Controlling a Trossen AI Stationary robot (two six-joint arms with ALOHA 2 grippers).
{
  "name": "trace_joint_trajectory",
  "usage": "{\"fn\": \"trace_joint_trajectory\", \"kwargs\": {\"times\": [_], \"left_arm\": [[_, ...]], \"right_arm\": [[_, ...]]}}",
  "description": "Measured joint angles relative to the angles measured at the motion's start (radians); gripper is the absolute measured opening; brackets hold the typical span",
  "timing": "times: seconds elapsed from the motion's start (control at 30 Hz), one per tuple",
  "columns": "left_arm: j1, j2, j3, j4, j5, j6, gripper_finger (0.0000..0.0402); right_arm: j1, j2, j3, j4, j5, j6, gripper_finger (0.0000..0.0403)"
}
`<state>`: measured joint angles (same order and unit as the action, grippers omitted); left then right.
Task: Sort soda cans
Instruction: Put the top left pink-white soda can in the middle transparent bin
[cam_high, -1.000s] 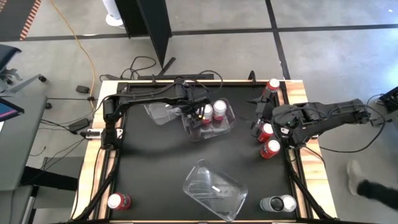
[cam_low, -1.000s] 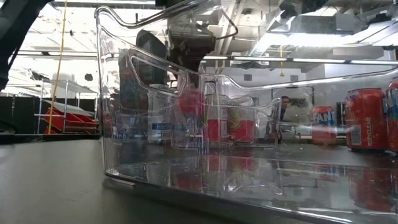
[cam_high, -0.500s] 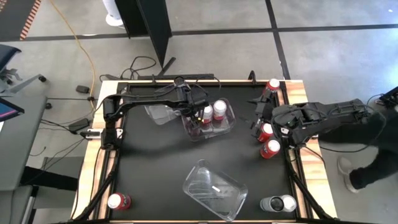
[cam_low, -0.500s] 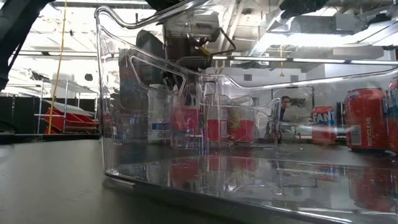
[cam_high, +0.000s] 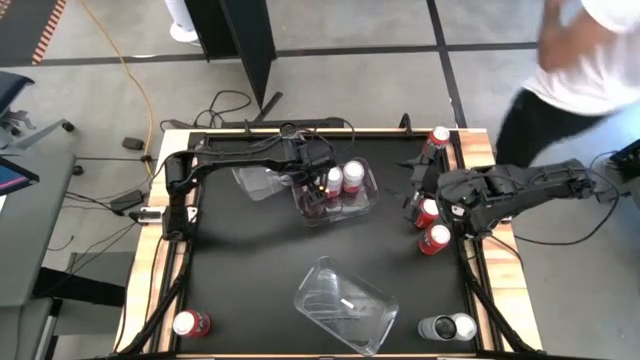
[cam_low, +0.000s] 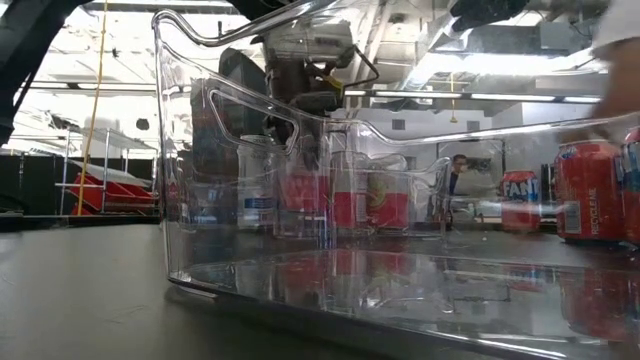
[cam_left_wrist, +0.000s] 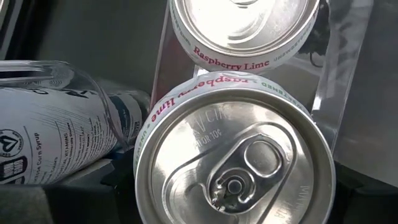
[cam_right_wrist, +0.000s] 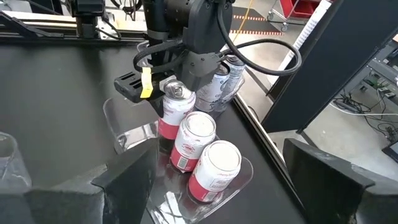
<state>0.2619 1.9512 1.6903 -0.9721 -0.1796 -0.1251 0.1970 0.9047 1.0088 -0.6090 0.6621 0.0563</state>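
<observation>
A person (cam_high: 585, 60) is cut off by the high view's edge.

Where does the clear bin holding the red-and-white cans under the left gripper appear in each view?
High view: clear bin at upper centre of the table.
Low view: seen through the nearer bin, behind the red-and-white cans.
Left wrist view: bin wall beside the can tops.
Right wrist view: lower centre.
Shared landmark: the left gripper above the cans.

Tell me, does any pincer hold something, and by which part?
The left pincer is at a red-and-white can in the clear bin; a hold cannot be confirmed. The right pincer shows nothing held.
</observation>
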Motion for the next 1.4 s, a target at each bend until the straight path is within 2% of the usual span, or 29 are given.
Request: {"fn": "trace_joint_trajectory", "kwargs": {"times": [0.23, 0.5, 0.87, 1.1, 1.4], "left_arm": [[0.009, -0.007, -0.074, 0.058, -0.009, -0.007, 0.0295], [0.008, -0.007, -0.085, 0.093, -0.025, -0.004, 0.0298], [0.01, -0.004, -0.086, 0.13, -0.036, -0.026, 0.0365], [0.01, -0.013, -0.087, 0.123, -0.034, -0.04, 0.0368], [-0.004, -0.085, -0.091, 0.12, -0.031, -0.061, 0.0369]], "right_arm": [[0.0, 0.0, 0.0, 0.0, 0.0, 0.004, 0.0361], [-0.001, 0.0, 0.0, 0.0, 0.0, 0.009, 0.0361], [-0.001, 0.0, 0.0, -0.01, 0.0, 0.023, 0.0361], [-0.001, 0.0, 0.0, -0.016, 0.0, 0.023, 0.0361], [-0.001, 0.0, 0.0, -0.024, -0.005, 0.018, 0.0361]]}}
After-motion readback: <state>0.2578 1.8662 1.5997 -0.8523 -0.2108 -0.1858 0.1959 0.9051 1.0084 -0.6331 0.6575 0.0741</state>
